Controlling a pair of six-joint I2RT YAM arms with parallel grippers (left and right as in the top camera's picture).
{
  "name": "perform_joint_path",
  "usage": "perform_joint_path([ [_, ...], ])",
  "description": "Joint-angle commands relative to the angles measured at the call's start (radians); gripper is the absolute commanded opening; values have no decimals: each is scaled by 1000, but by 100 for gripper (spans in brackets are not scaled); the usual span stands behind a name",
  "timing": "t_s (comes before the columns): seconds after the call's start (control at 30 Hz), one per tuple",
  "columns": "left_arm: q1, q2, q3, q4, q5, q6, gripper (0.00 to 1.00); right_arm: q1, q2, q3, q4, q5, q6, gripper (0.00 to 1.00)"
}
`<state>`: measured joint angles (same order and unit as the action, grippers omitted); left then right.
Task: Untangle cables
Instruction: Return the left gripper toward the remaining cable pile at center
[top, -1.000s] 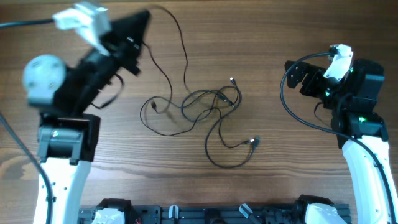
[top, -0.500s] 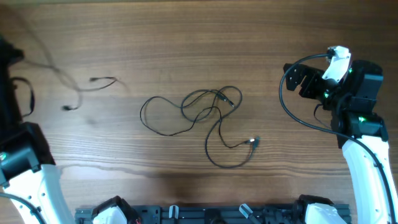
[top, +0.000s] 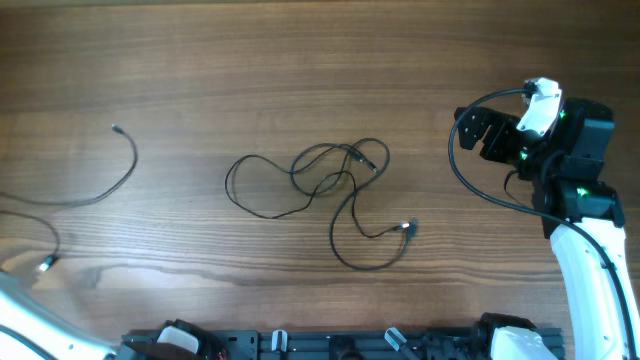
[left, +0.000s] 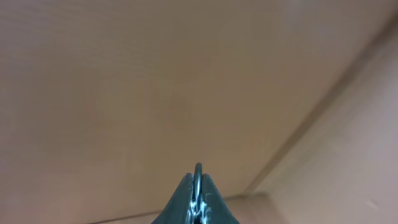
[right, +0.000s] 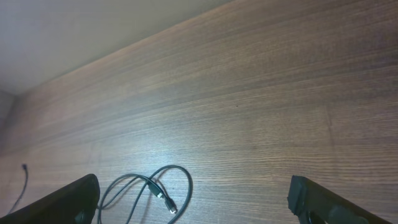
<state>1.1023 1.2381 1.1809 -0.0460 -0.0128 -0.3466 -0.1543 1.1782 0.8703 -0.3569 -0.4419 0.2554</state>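
Observation:
Two thin black cables lie tangled (top: 335, 180) mid-table, one plug end (top: 410, 228) trailing toward the front. A third cable (top: 128, 172) lies apart at the left and runs off the table's left edge. My left gripper (left: 198, 169) is outside the overhead view. Its wrist view faces a plain wall, and its fingers are shut on a thin dark strand of cable that pokes out at the tips. My right gripper (top: 474, 128) hovers open to the right of the tangle. Its wrist view shows a cable loop with a plug (right: 163, 198) between its spread fingers (right: 68, 199).
The wooden table (top: 300, 60) runs across the whole overhead view. Part of the white left arm (top: 25, 325) shows at the front left corner. A black rail (top: 330, 345) lines the front edge. A thick black arm cable (top: 455, 165) loops beside the right gripper.
My left arm swung from over the table's left half out past the left edge, dragging one cable free of the tangle to the left. The right arm stayed put.

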Motion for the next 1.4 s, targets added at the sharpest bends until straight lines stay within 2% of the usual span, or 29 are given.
perform_joint_path([
  [0.0,108,31,5,-5,-7,0,4,-4,3,6,-1,-12,-19,100],
  [0.1,124,57,5,-33,2,-2,4,-4,3,6,-1,-12,-19,100],
  [0.27,92,116,5,-72,125,-2,4,-4,3,6,-4,-12,-19,100],
  [0.43,-22,185,5,-86,253,-2,4,-4,3,6,-11,-12,-19,100],
  [0.5,-94,211,5,-87,252,22,4,-4,3,6,-12,-12,-18,100],
  [0.6,-204,251,5,-128,246,170,4,-4,3,6,-11,-12,-18,100],
  [0.73,-297,293,3,-268,88,209,4,-4,3,6,-15,-11,-18,100],
  [0.77,-306,294,3,-292,49,209,9,-4,3,6,-15,-11,-18,100],
  [0.8,-315,296,3,-316,4,209,29,-4,3,6,-15,-11,-19,100],
  [0.87,-322,296,3,-354,-34,208,93,-4,3,6,-14,-11,-19,100],
  [0.9,-322,296,3,-362,-34,205,100,-4,3,6,-11,-11,-19,100],
  [1.13,-362,295,3,-422,-26,205,100,-4,3,6,-7,-11,-20,100],
  [1.3,-459,291,3,-443,-23,207,100,-4,3,6,-7,-11,-19,100],
  [1.37,-515,292,3,-455,8,243,100,-4,3,6,-7,-11,-19,100],
])
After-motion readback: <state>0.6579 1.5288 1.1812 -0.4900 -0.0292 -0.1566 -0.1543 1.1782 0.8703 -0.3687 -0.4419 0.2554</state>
